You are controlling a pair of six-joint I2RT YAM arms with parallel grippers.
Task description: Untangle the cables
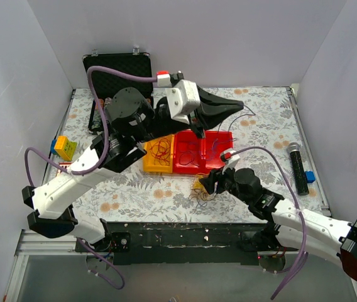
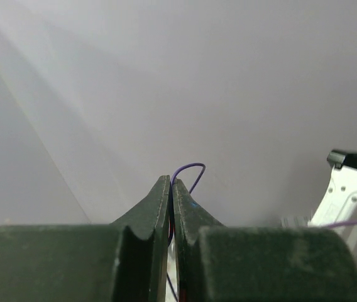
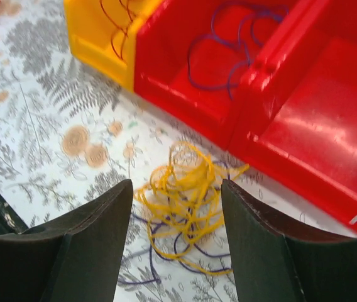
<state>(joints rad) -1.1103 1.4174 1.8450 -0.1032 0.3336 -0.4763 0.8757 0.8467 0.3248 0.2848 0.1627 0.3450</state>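
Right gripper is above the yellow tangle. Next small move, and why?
Probably lower the right gripper and close on the yellow and purple tangle: it lies on the table between the open jaws, beside the red bin, while the left gripper is shut on a purple wire.

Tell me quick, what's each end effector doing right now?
Left end effector: closed on a purple cable.
Right end effector: open above the yellow cable tangle.

Top cam looks down from behind; right wrist sits close over bins (image 3: 185,107) both share; left wrist faces wall (image 2: 166,75).
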